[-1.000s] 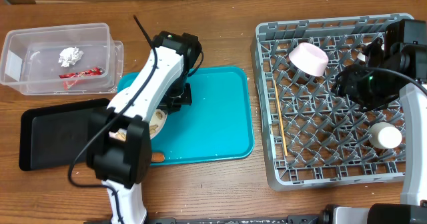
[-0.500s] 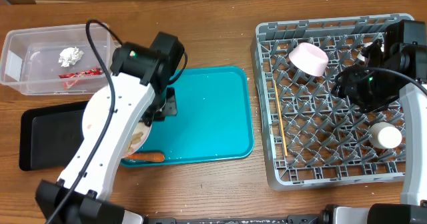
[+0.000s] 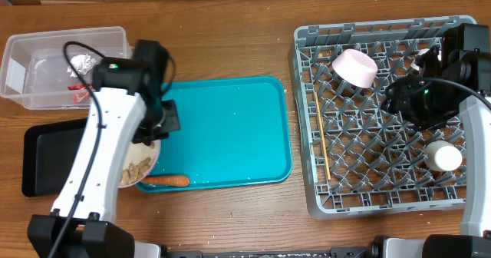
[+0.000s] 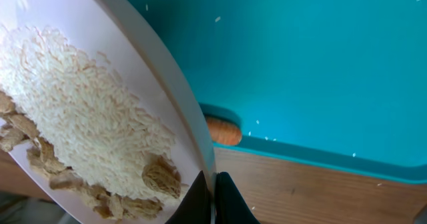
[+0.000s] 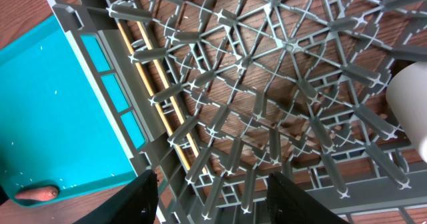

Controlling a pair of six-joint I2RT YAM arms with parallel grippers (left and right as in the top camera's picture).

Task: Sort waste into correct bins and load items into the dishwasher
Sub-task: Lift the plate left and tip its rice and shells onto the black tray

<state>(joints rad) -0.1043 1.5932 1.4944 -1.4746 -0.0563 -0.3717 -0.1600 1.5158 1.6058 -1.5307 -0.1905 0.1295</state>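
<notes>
Overhead, lower left: our left gripper (image 3: 159,126) is clamped on the plate (image 3: 136,168), tilted between the teal tray (image 3: 230,127) and the black tray (image 3: 42,162); we judge it should be fully over the black tray before tipping. Left wrist: rice (image 4: 73,117) and nuts (image 4: 160,179) pile low beside the pinched rim, so we tilt slowly. Right wrist: our right gripper (image 5: 212,191) hangs spread, empty, over the dish rack (image 5: 287,84).

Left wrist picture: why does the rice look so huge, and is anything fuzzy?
Left wrist view: camera sits right by the plate, so the rice fills the frame; the carrot behind looks softer. Right wrist view: the dish rack is sharp. Overhead view: even light.
</notes>
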